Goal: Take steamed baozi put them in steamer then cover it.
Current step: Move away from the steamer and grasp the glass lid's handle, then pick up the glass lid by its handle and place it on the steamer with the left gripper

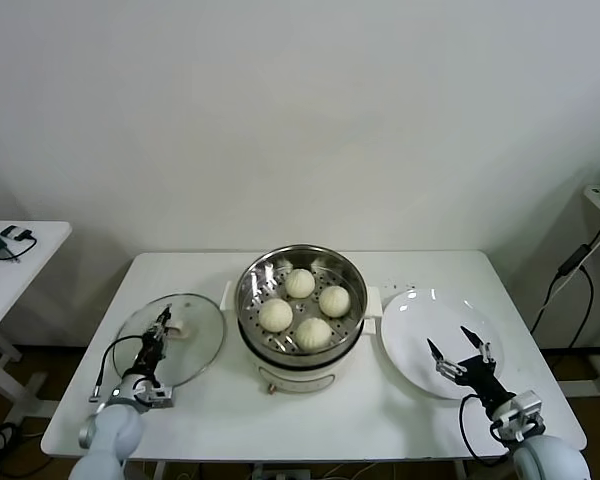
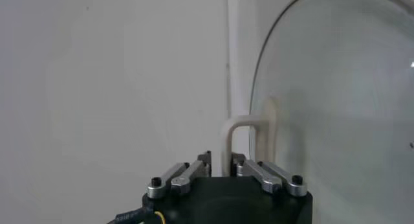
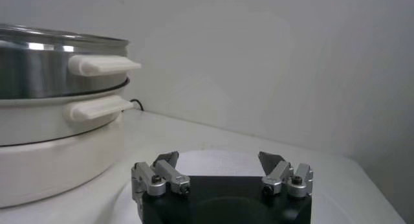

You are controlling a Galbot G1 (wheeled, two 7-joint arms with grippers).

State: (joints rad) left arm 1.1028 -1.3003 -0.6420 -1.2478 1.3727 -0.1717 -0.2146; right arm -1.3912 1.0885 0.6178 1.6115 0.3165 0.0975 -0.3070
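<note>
Left end effector (image 1: 166, 322) is closing around the glass lid's handle (image 2: 249, 140) — right end effector (image 1: 462, 350) gapes empty over the plate (image 1: 410, 330).

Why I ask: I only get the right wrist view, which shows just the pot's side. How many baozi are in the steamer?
Observer: Four baozi sit inside the steamer.
Operator: Is it covered?
Observer: No. The glass lid lies flat on the table, to the robot's left of the steamer.
Operator: My right gripper waits open. What is the left one doing?
Observer: The left gripper is at the lid, its jaws closing around the cream handle.
</note>
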